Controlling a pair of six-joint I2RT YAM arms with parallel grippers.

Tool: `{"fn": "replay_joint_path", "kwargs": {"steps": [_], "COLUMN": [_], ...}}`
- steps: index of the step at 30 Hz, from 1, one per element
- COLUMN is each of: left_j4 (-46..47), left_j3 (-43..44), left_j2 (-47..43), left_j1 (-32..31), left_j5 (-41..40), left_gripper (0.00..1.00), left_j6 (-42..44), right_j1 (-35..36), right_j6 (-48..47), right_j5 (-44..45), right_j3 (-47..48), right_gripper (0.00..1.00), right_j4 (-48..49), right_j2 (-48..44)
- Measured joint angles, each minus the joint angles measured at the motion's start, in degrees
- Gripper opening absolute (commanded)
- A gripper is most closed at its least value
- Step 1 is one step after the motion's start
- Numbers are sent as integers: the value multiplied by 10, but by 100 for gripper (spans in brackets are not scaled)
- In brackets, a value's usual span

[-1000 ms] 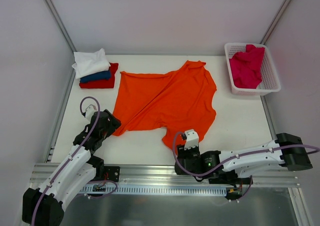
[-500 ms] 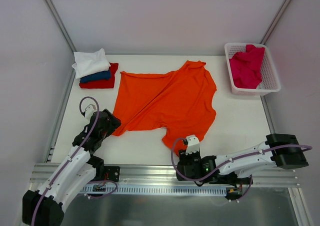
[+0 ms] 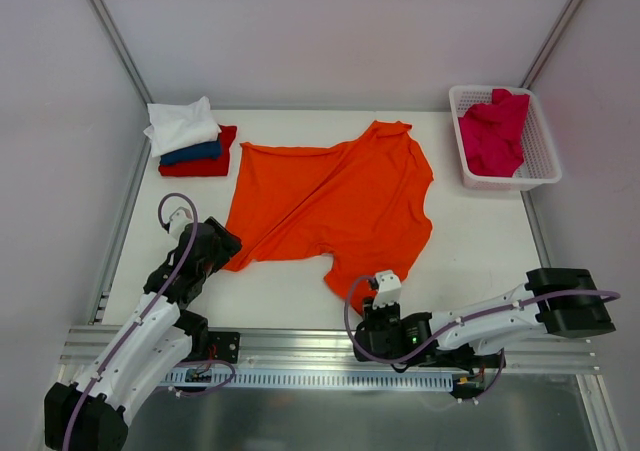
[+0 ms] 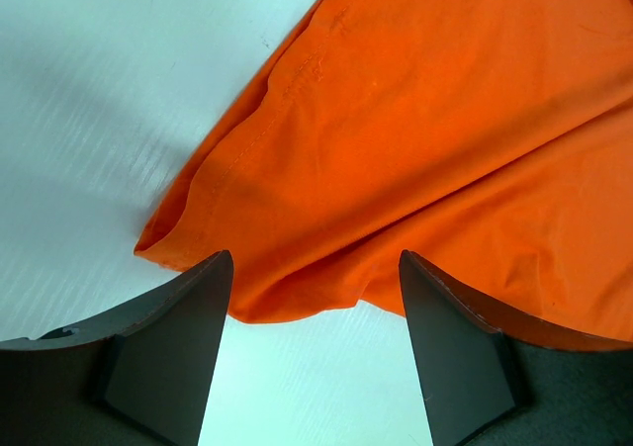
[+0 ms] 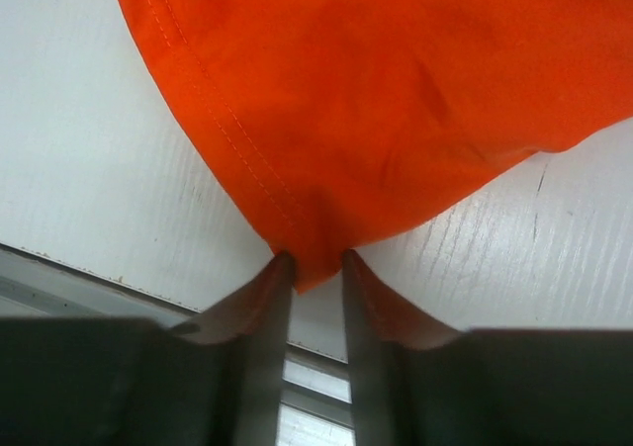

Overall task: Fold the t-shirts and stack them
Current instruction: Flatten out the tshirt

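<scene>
Three folded shirts are sitting stacked at the table's [image 3: 480,241] far left corner: white [image 3: 182,124] on top, blue [image 3: 190,152] under it and red [image 3: 205,165] at the bottom. That part of the job looks done.

The orange shirt [image 3: 335,201] is lying unfolded in the middle of the table, opened out but rumpled, with a diagonal crease running across it and one tip reaching toward the near edge. The pink shirt [image 3: 493,131] is sitting bunched in the basket [image 3: 545,171] at the far right corner, not yet taken out. So two shirts are waiting to be folded and stacked, and the orange one seems to be only at the pick-up stage.

The left gripper [image 4: 315,268] is hanging over the orange shirt's near left corner, jaws standing wide apart on either side of the hem and gripping nothing. The right gripper [image 5: 314,263] is sitting low at the near edge, its jaws only narrowly apart with the shirt's near tip between them. The cloth is touching both fingers, but I cannot tell whether they are actually pinching it.
</scene>
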Motion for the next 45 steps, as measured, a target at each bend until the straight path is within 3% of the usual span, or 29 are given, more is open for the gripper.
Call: {"fn": "replay_joint_path", "kwargs": {"steps": [1, 5, 13, 28, 45], "left_j4": [0, 0, 0, 0, -12], "left_j3": [0, 0, 0, 0, -14], "left_j2": [0, 0, 0, 0, 30], "left_j1": [0, 0, 0, 0, 0], "left_j5": [0, 0, 0, 0, 0], "left_gripper": [69, 69, 69, 69, 66], "left_j6": [0, 1, 1, 3, -12], "right_j1": [0, 0, 4, 12, 12], "right_j6": [1, 11, 91, 288, 317], "right_j5": [2, 3, 2, 19, 68], "right_j3": [0, -2, -8, -9, 32], "right_gripper": [17, 0, 0, 0, 0], "right_j4": [1, 2, -39, -292, -407], "right_j2": [1, 2, -18, -100, -132]}}
